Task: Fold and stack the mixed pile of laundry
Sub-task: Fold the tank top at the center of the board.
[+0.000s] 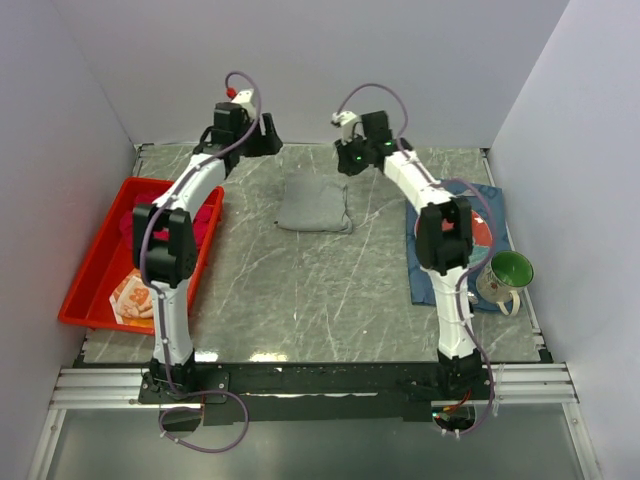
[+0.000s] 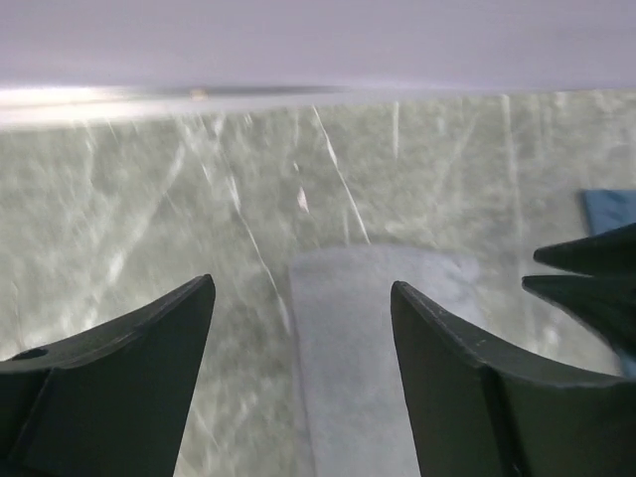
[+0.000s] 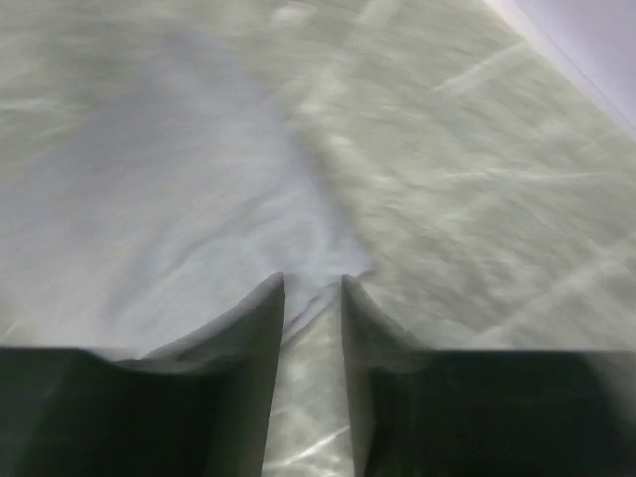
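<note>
The grey garment (image 1: 315,205) lies folded toward 12 o'clock of the worktop (image 1: 300,290) centre. The left end effector (image 2: 302,283) gapes empty. The right end effector (image 3: 312,280) is nearly closed at the garment's corner, and I cannot tell if it grips, so lifting could drag the fold open.

My left arm (image 1: 190,195) and right arm (image 1: 420,190) both stretch forward from their bases, elbows raised, wrists turned in toward each other. My left end effector (image 1: 266,138) has its fingers (image 2: 119,383) spread wide. My right end effector (image 1: 348,160) tips downward, fingers (image 3: 243,378) drawn almost together, a thin slit between.
</note>
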Tool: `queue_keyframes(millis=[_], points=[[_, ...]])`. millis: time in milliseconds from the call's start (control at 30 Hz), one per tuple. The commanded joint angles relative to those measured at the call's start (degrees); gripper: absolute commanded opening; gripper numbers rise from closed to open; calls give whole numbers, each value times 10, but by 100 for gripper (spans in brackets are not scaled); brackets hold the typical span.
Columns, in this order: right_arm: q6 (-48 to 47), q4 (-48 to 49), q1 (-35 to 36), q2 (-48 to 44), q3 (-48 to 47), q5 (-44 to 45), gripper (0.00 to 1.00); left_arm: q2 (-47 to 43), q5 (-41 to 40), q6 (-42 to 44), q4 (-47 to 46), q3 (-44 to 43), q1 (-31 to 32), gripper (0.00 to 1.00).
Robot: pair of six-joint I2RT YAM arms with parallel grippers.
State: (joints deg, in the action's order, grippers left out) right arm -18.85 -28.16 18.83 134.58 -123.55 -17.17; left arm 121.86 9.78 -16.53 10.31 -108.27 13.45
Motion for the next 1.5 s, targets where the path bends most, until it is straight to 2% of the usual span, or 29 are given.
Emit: queue_keyframes(millis=[0, 33, 100, 267, 400, 467, 567, 667, 700, 767, 833, 933, 1033, 1200, 1400, 1467], points=[[94, -37, -23, -56, 33, -341, 2, -38, 107, -101, 35, 72, -2, 75], [128, -51, -20, -52, 41, -345, 0, -43, 144, -111, 27, 88, -2, 75], [138, -79, -13, -32, 50, -337, 0, -50, 153, -140, 22, 135, 3, 76], [141, -123, -11, -23, 106, -284, 0, -48, 187, -156, 8, 177, 36, 74], [121, -159, -9, -23, 150, -212, 0, -8, 163, -154, 60, 148, 47, 70], [116, -168, -8, -26, 176, -169, 0, -7, 131, -151, 70, 151, 44, 72], [114, -174, -13, -28, 190, -154, 0, -17, 81, -137, 79, 142, 40, 76], [98, -185, -13, -34, 176, -179, 2, -8, 52, -129, 103, 110, 34, 81], [84, -196, -13, -37, 169, -189, 4, 2, 42, -128, 109, 99, 33, 89], [54, -209, -23, -55, 151, -255, 13, 17, 39, -128, 122, 65, 30, 95], [25, -199, -32, -90, 155, -302, 20, 48, 38, -131, 145, 36, 26, 96], [31, -161, -45, -132, 189, -329, 25, 110, 61, -126, 185, -37, 20, 96], [33, -160, -49, -145, 201, -339, 27, 161, 76, -122, 240, -99, 21, 95], [44, -135, -57, -169, 243, -352, 29, 171, 96, -125, 233, -75, 35, 91], [52, -122, -78, -185, 266, -366, 29, 184, 132, -130, 224, -57, 67, 71], [55, -121, -85, -185, 266, -369, 29, 187, 139, -135, 220, -57, 73, 58]])
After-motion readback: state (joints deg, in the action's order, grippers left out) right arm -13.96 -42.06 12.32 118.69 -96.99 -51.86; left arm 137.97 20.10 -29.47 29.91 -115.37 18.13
